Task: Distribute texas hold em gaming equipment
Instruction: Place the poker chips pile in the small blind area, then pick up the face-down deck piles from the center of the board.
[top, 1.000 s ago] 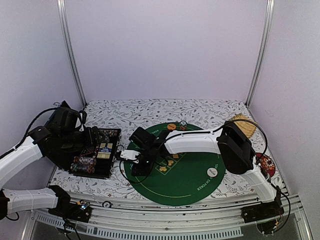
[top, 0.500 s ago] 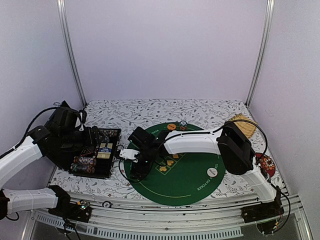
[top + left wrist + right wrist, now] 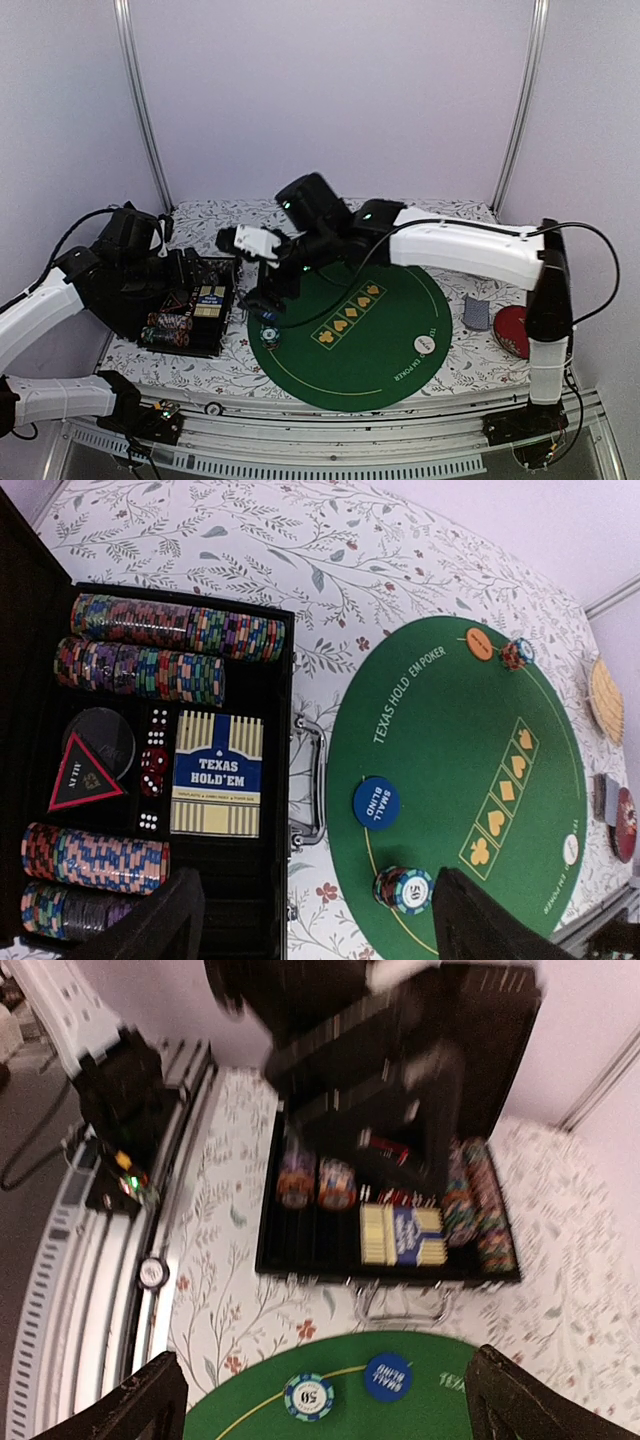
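right hand (image 3: pixel 325 1365) hangs over the near left rim of the green mat (image 3: pixel 380 360), spread as wide as it goes with nothing between its fingers (image 3: pixel 140 1400). below it a short stack of chips (image 3: pixel 308 1396) and a blue disc (image 3: pixel 388 1376) marked small blind lie just beside each other inside the mat's edge. the left hand (image 3: pixel 318 880), further left, is also well open and empty, poised above the black case (image 3: pixel 240 880). on the far side of the mat an orange disc (image 3: pixel 480 643) sits with a second stack (image 3: pixel 516 654) just beside it. a white disc (image 3: pixel 427 343) lies alone toward the near right, with no chips by it. a few cards (image 3: pixel 478 313) with grey-blue backs rest on the flowered worktop (image 3: pixel 324 288) off the mat's right edge, just beside a red dish (image 3: pixel 515 330). the case holds most of the gear: rows of chips (image 3: pixel 170 625) at both ends and a boxed deck (image 3: pixel 217 773) in the middle. by the look of things the sharing-out is partly done. two places appear served with a disc and chips, the white disc's place seems to want its chips, and no cards lie on the mat. the next reach is likely toward the case.
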You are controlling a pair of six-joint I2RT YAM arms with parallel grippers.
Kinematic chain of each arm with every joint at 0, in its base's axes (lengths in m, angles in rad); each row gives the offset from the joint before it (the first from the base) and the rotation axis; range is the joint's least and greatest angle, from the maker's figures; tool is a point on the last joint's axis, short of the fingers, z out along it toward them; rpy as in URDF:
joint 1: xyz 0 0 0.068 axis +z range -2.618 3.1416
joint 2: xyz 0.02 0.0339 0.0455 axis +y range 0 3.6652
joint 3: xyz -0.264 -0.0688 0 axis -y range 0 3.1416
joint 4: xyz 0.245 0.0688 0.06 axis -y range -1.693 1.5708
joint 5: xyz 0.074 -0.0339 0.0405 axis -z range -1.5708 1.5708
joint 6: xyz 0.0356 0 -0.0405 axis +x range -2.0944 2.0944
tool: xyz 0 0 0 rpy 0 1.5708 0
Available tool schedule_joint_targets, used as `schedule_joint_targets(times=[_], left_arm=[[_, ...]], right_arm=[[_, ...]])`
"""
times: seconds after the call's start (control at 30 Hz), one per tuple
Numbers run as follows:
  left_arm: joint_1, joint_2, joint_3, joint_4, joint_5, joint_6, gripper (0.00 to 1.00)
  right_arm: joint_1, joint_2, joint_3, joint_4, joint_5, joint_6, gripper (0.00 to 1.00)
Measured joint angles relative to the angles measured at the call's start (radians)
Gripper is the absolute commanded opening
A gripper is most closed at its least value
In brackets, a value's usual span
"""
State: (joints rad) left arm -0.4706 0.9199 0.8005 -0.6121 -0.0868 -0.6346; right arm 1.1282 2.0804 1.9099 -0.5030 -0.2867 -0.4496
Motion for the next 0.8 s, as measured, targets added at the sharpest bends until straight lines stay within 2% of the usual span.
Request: schedule_joint_targets(times=[0.07, 0.17, 0.27, 0.37, 0.53, 0.8], left_arm=[[0.0, 0.018, 0.014, -0.007, -0.005, 0.006, 0.89], [0.0, 0.064, 0.039, -0.032, -0.019, 0.019, 0.93], [0.0, 0.122, 0.064, -0.063, -0.039, 0.028, 0.94], [0.001, 0.17, 0.073, -0.078, -0.061, 0.041, 0.96], [0.017, 0.24, 0.081, -0.099, -0.088, 0.064, 0.97], [0.035, 0.317, 0.09, -0.119, -0.102, 0.084, 0.98]], right_arm=[[-0.011, -0.101, -0.028, 0.058, -0.023, 0.001, 0.99], [-0.043, -0.253, -0.131, 0.166, -0.078, 0.017, 0.99], [-0.123, -0.386, -0.247, 0.245, -0.115, 0.056, 0.99], [-0.241, -0.458, -0.324, 0.279, -0.087, 0.12, 0.99], [-0.391, -0.484, -0.389, 0.216, 0.046, 0.197, 0.99], [-0.521, -0.537, -0.479, 0.036, 0.15, 0.259, 0.99]])
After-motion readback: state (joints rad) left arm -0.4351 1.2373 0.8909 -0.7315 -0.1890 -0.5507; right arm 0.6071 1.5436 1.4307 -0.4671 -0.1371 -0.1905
